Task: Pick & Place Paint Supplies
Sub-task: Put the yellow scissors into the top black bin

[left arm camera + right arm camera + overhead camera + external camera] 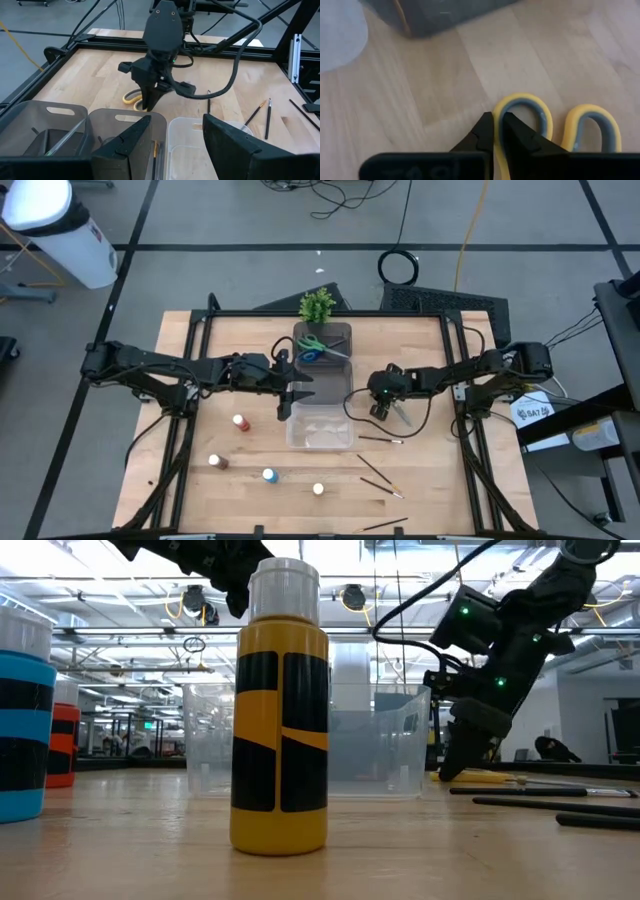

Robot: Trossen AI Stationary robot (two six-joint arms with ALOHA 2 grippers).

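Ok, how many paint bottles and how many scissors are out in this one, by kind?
Paint bottles: 4 (red bottle, brown bottle, blue bottle, yellow bottle)
Scissors: 3 (green scissors, blue scissors in the dark bin; yellow scissors pinched by the right gripper)
Total: 7

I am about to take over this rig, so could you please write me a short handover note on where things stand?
Right gripper: fingers shut on the yellow scissors' handle loop, still on the table right of the dark bin.
Left gripper: fingers open, empty, hovering over the bins.
Done: blue and green scissors are in the dark bin.
Left: lift and bin the yellow scissors; four bottles stand to the left and front of the clear bin, brushes to its right.
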